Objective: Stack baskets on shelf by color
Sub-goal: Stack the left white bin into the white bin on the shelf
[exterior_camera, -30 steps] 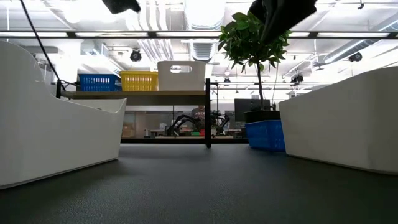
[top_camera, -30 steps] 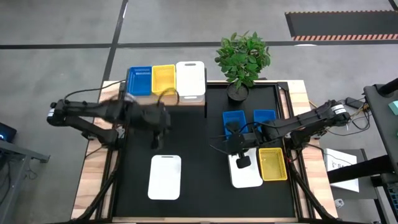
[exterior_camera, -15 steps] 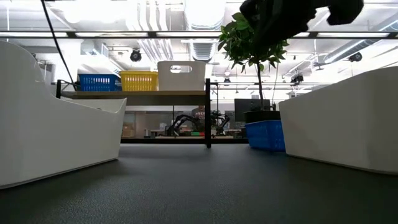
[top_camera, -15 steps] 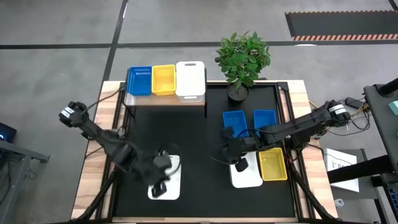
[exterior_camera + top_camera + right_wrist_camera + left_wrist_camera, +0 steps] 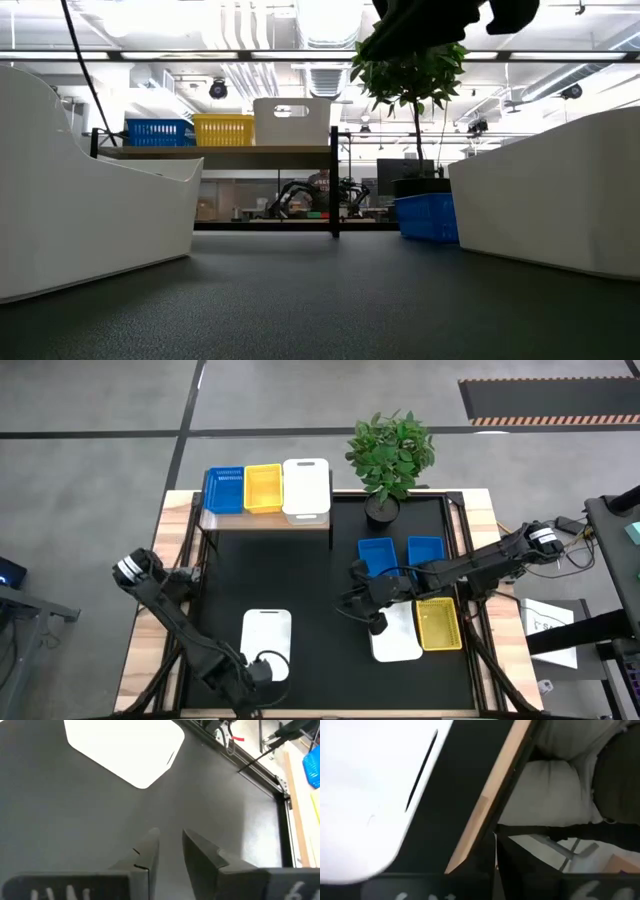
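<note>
On the light-wood shelf at the far left stand a blue basket, a yellow basket and a white basket side by side. Another white basket lies on the black table near the front, and my left gripper, shut, is just beyond its near end. On the right lie two blue baskets, a yellow one and a white one. My right gripper hangs at that white basket's left edge, slightly open with nothing between its fingers. My left gripper comes slanting down just beyond the near end of the front white basket. Its fingertips do not show plainly, so I cannot tell whether it touches the basket.
A potted plant stands at the table's far edge beside the shelf. The table has raised wooden edges. Bare black tabletop lies between the two groups of baskets.
My left arm has swung from beside the shelf toward the table's near edge and gone down, turning as it went, to just beyond the near end of the front white basket. My right gripper has shifted a little toward the table's left and tipped up. No basket has moved.
</note>
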